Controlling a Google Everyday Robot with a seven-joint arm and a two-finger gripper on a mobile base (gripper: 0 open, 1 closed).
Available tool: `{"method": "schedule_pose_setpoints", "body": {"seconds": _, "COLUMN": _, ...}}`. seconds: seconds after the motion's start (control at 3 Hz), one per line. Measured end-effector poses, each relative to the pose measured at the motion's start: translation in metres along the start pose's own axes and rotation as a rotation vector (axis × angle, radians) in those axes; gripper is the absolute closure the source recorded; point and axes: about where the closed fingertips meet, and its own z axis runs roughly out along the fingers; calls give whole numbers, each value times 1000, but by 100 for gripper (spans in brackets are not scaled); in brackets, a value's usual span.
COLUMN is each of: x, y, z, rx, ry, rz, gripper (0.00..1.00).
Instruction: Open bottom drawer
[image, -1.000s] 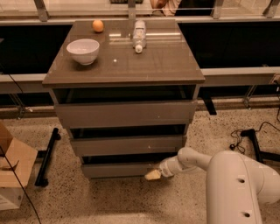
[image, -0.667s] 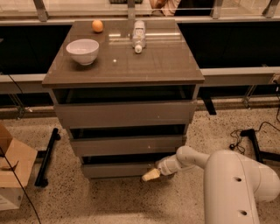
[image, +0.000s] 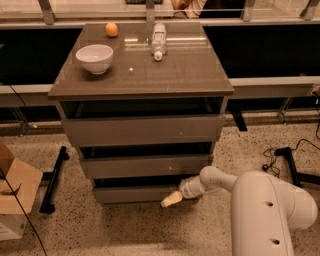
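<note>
The bottom drawer (image: 135, 194) is the lowest flat front of the grey-brown cabinet (image: 142, 80), with a dark gap above it. My gripper (image: 171, 199) is at the drawer's right end, its cream tip just in front of the lower edge of the front. The white arm (image: 260, 210) reaches in from the lower right. The two larger drawer fronts sit above it.
A white bowl (image: 94, 58), an orange (image: 111, 30) and a lying bottle (image: 158, 40) are on the cabinet top. A cardboard box (image: 12, 195) stands at the left on the speckled floor. A black stand foot (image: 54, 180) lies left of the cabinet, cables at right.
The gripper has shifted slightly left along the bottom drawer's front. The drawer front looks unmoved.
</note>
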Motion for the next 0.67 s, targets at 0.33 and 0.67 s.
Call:
{"method": "schedule_pose_setpoints", "body": {"seconds": 0.33, "x": -2, "y": -10, "z": 14, "rx": -5, "ry": 10, "rz": -3, "gripper": 0}}
{"method": "schedule_pose_setpoints", "body": {"seconds": 0.67, "x": 5, "y": -30, "z": 34, "rx": -9, "ry": 32, "rz": 24, "gripper": 0}}
